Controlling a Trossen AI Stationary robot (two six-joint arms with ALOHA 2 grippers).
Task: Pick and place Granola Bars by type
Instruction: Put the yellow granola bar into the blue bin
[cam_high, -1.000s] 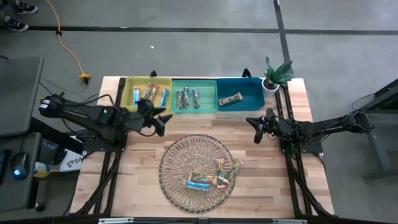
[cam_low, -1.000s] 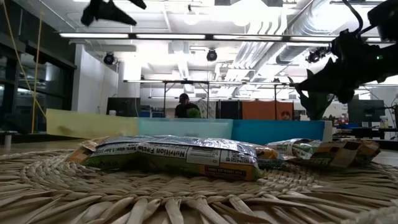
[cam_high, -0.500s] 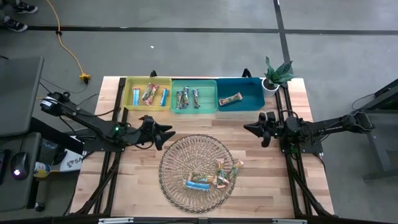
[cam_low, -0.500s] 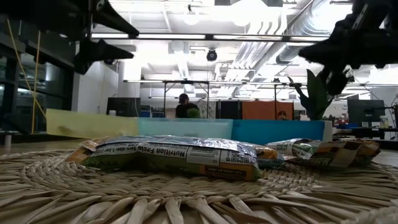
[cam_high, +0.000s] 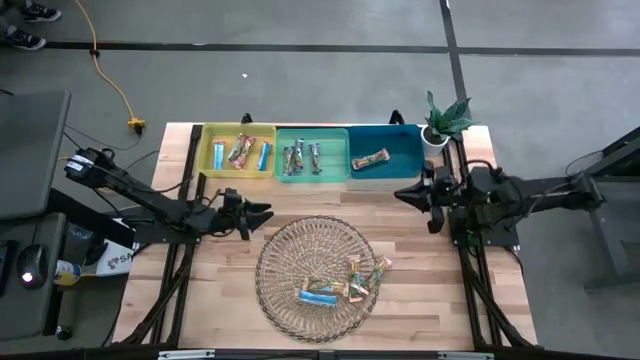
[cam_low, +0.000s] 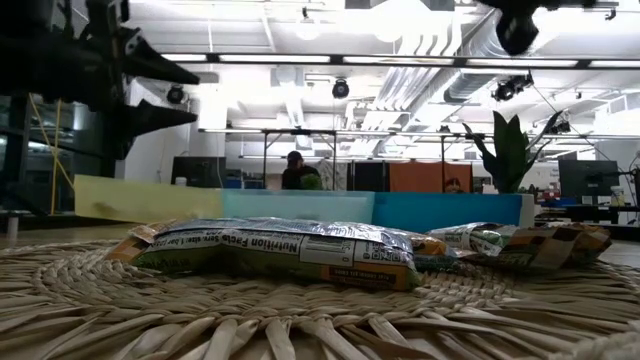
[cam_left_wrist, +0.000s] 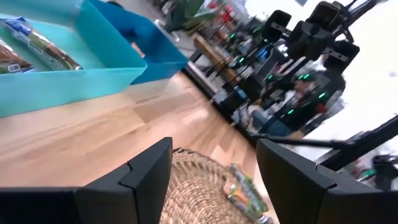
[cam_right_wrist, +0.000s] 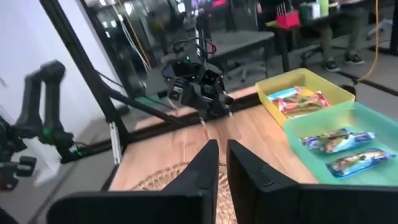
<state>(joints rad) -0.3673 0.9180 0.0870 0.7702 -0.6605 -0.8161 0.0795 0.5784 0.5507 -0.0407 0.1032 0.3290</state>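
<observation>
High view | left pincer (cam_high: 262, 213) part open, empty, beside wicker plate (cam_high: 275, 262) | right pincer (cam_high: 408, 194) near-shut, empty | Granola Bars (cam_high: 345, 282) on plate | step: approach; next: descend, grasp one.

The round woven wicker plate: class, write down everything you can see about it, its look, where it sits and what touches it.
The wicker plate is a round, shallow tray of pale straw-coloured strands that fan out from its middle to a woven rim. It lies flat on the wooden table, near the front edge and midway between the two arms. A few wrapped granola bars rest on its front right part. Neither pincer touches it.
</observation>
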